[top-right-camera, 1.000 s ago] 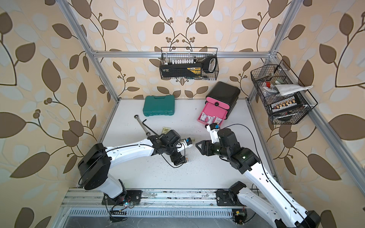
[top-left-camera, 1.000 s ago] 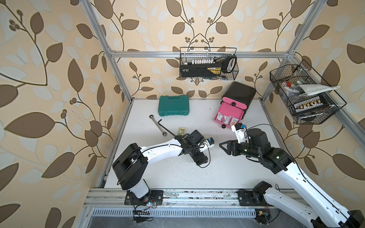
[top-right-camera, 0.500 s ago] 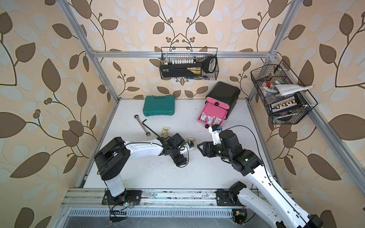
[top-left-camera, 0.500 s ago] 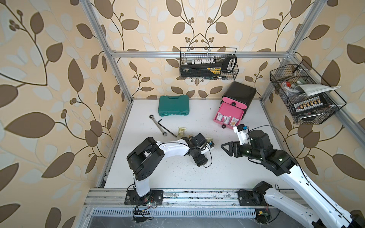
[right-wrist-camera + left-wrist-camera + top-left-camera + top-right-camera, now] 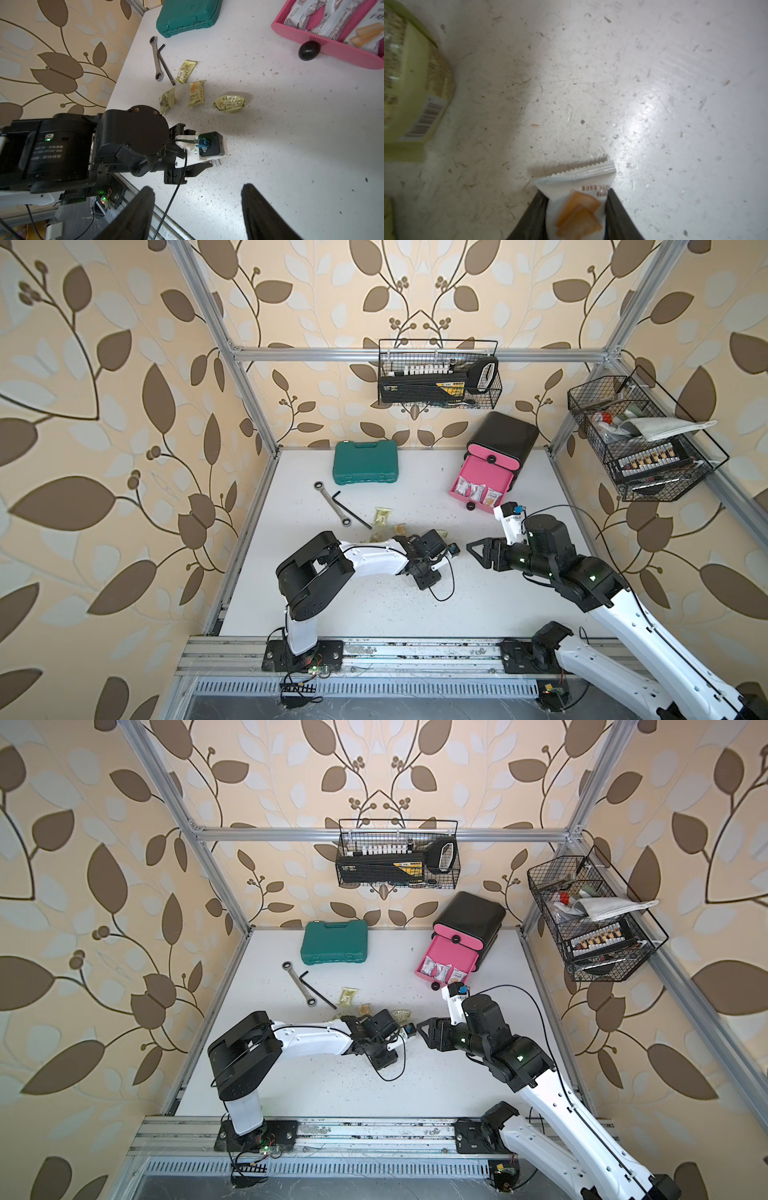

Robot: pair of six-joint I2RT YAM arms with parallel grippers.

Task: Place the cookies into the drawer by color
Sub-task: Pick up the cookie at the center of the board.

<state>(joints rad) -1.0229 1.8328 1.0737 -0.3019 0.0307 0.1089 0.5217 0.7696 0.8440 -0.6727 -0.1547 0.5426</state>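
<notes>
Because the open drawer [image 5: 484, 470] holds white ones [image 5: 473, 491], my left pincer [image 5: 575, 193] pinches one white cookie [image 5: 579, 207]; right pincer [image 5: 197, 187] gapes empty.

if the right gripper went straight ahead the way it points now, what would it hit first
Probably the left arm's wrist camera mount. It sits directly in line ahead of the open right gripper, with only bare table between them. The exact gap is hard to judge from these views.
</notes>
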